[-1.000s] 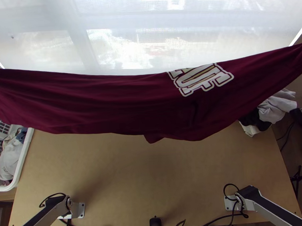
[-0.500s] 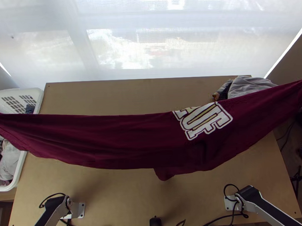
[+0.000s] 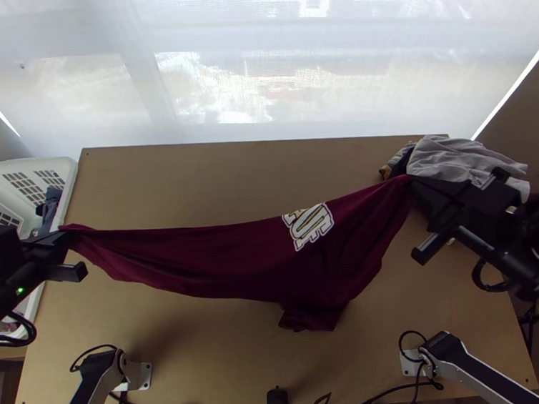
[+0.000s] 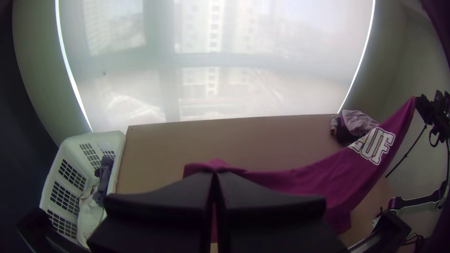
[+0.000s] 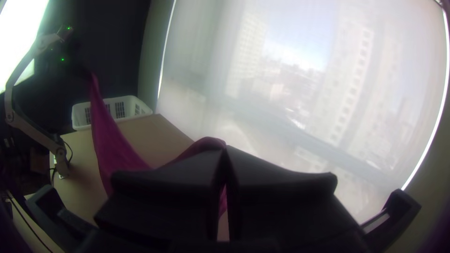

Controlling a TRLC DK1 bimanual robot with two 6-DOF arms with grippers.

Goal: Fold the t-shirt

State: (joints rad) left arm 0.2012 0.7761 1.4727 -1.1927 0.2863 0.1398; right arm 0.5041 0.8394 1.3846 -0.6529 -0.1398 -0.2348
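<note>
The maroon t-shirt point(image 3: 222, 258) hangs stretched between both grippers above the table, its middle sagging and a bunched part lowest near the centre. White lettering point(image 3: 308, 225) faces up on it. At the left, my left gripper point(image 3: 69, 238) is shut on one end of the cloth; in the left wrist view the same gripper point(image 4: 214, 175) pinches the shirt point(image 4: 304, 180). My right gripper point(image 3: 412, 181) holds the other end, shut, higher up at the right. The right wrist view has the right gripper point(image 5: 224, 152) closed over the magenta-looking cloth point(image 5: 112, 145).
A white basket point(image 3: 68, 178) with clothes in it stands at the table's left edge. Grey and dark clothes point(image 3: 453, 158) lie piled at the back right corner. Cables and a small black device point(image 3: 277, 400) are along the near edge of the wooden table point(image 3: 226, 354).
The shirt has come down and looks smaller, its ends drawn inward from the picture's sides. Both grippers have come into the top view, still holding it. The table's back part is uncovered.
</note>
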